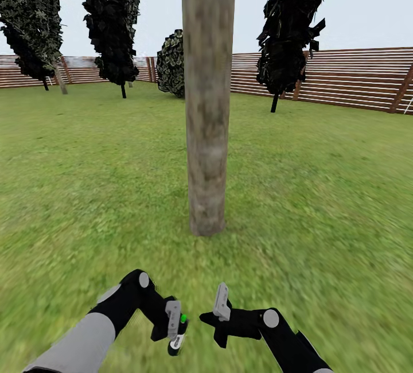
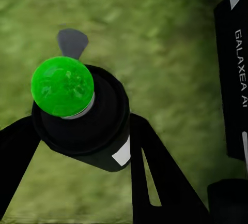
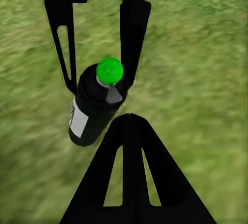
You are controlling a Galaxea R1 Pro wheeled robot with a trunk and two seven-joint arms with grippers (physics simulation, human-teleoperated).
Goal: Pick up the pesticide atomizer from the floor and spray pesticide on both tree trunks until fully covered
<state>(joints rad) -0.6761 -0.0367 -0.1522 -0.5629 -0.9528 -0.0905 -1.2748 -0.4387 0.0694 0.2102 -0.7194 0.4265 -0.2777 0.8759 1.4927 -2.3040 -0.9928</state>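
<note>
Nearest, low in the head view, the left gripper (image 1: 172, 327) is clamped on the pesticide atomizer (image 1: 178, 335) — a small dark bottle with a white label and a bright green dot on its top. In the head view the bottle's long axis runs close to upright with a slight tilt, green cap uppermost and toward the tree, base down toward the grass. The left wrist view looks almost straight down that axis: the green dome (image 2: 62, 86) sits on the round black body, a grey nozzle tab (image 2: 72, 42) juts past it, and the two black fingers (image 2: 155, 172) press against the body on either side. From the right wrist view the atomizer (image 3: 93, 107) hangs between the left gripper's fingers (image 3: 133, 32), label facing down and outward.

Just beside it, the right gripper (image 1: 221, 310) points across toward the left one — it holds nothing; in the right wrist view its fingers (image 3: 135, 177) seem closed together into one dark wedge.

Beyond both arms lies the lawn (image 1: 321, 189), and from it rises the tree trunk (image 1: 207, 97), thick, grey-brown and mottled, standing straight. Farther off stand thin-stemmed dark trees (image 1: 289, 28) before the brown slatted fence (image 1: 355, 74).
</note>
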